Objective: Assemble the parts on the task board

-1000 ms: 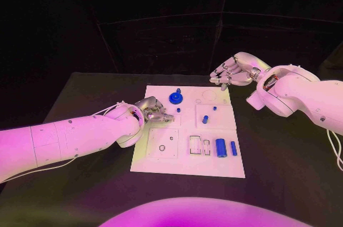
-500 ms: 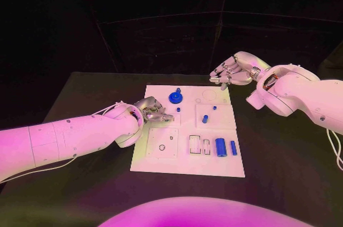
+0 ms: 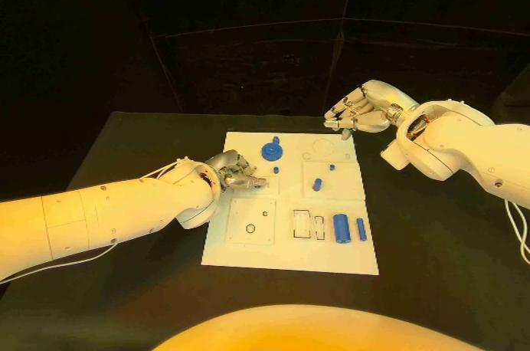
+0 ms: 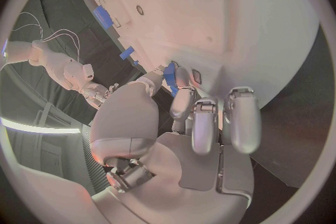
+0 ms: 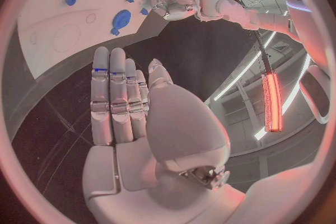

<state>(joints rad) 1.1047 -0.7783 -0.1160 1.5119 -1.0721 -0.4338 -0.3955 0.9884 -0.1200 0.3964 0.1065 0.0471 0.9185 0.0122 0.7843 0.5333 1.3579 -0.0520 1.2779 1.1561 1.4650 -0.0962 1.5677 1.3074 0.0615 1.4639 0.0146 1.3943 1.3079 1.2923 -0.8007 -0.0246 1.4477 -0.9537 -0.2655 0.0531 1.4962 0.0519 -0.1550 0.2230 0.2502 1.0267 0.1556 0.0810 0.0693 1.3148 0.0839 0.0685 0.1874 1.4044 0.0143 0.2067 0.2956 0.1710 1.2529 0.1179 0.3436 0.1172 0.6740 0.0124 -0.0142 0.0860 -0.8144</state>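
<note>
The board point(image 3: 289, 247) lies in the middle of the desk point(image 3: 442, 236), its long sides running away from the robot, with bare dark desk all round it and wider room on the right and near sides.

The left hand point(image 3: 237, 172) rests over the board's left edge, about halfway along it. Its fingers point(image 4: 183, 102) are curled together round a small blue part point(image 4: 170, 77), pinched at the tips just above the board.

The right hand point(image 3: 355, 115) hangs beyond the board's far right corner, off the plate and apart from everything. Its fingers point(image 5: 112, 95) lie straight and side by side, holding nothing.

On the board, a blue disc with a peg point(image 3: 272, 149) stands near the far edge, and a small blue dot point(image 3: 275, 168) sits just nearer. To the right are a tiny peg point(image 3: 332, 167) and a short cylinder point(image 3: 317, 185). Toward the near edge a thick cylinder point(image 3: 341, 227) and a thin pin point(image 3: 360, 228) lie side by side, next to rectangular slots point(image 3: 302, 223). A square recess point(image 3: 253, 221) holds a small dark ring.
</note>
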